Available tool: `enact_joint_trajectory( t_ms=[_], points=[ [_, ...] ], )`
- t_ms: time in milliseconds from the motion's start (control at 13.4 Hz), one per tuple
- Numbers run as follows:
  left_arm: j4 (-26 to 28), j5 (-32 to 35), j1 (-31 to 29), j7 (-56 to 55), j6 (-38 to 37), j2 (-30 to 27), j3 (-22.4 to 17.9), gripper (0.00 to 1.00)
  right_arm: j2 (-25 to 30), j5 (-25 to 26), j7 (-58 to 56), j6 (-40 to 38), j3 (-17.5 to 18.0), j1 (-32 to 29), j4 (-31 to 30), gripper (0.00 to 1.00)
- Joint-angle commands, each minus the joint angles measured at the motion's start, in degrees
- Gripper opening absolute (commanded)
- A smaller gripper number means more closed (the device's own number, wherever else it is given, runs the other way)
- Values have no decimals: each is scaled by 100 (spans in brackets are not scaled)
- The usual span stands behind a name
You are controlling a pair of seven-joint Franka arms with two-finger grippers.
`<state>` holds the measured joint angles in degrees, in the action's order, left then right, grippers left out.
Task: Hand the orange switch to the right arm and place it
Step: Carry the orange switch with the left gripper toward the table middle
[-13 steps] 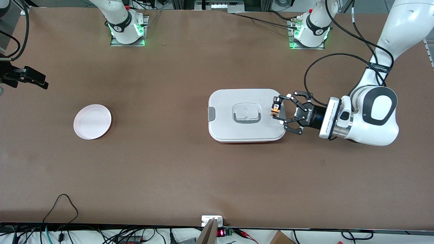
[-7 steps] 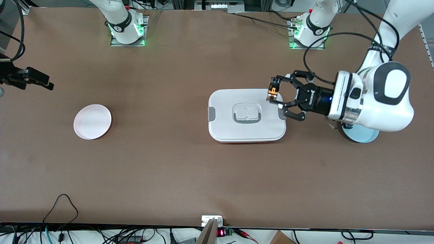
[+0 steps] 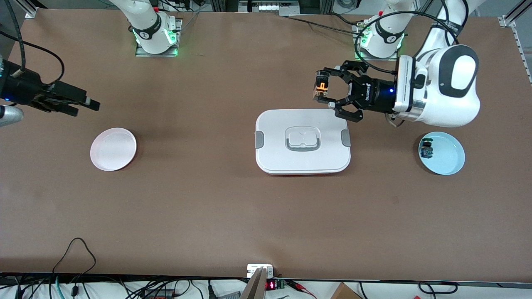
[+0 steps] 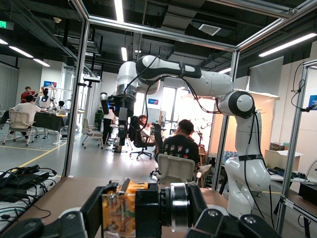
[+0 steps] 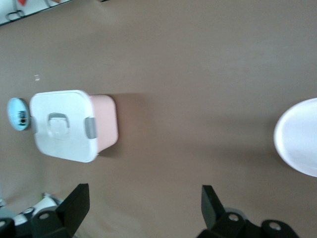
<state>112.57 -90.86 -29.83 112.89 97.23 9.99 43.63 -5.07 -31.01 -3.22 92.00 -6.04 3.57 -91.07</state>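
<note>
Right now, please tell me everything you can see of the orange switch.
The orange switch is a tiny part: an orange block body with a black round head at one end. It looks like plastic, and the left wrist view shows small metal-looking parts on the block. It is up in the air, lying sideways, clamped between the fingers of the left end effector, over bare table just past the edge of the white lidded box. Nothing else touches it. The right end effector is moving, open, near the pink plate.
</note>
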Motion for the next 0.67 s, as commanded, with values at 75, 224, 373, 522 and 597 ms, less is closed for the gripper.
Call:
enact_joint_trajectory(
  t_ms=[75,224,373,522,597],
  points=[
    [283,-187,-137,155,86,-401,128,0,-249,-843,-231,20,-11,92,90,100],
    [353,-187,-146,164,138,-576,164,0,-459,-1570,-328,-15,-29,48,90,100],
    [459,-187,-137,164,217,-770,207,0,-627,-2327,-250,-50,-29,82,63,100],
    [520,-187,-146,164,217,-788,216,0,-714,-3020,-223,11,-11,344,63,100],
    [521,-187,-146,164,217,-788,216,0,-846,-3555,-258,20,-11,503,54,100]
  ],
)
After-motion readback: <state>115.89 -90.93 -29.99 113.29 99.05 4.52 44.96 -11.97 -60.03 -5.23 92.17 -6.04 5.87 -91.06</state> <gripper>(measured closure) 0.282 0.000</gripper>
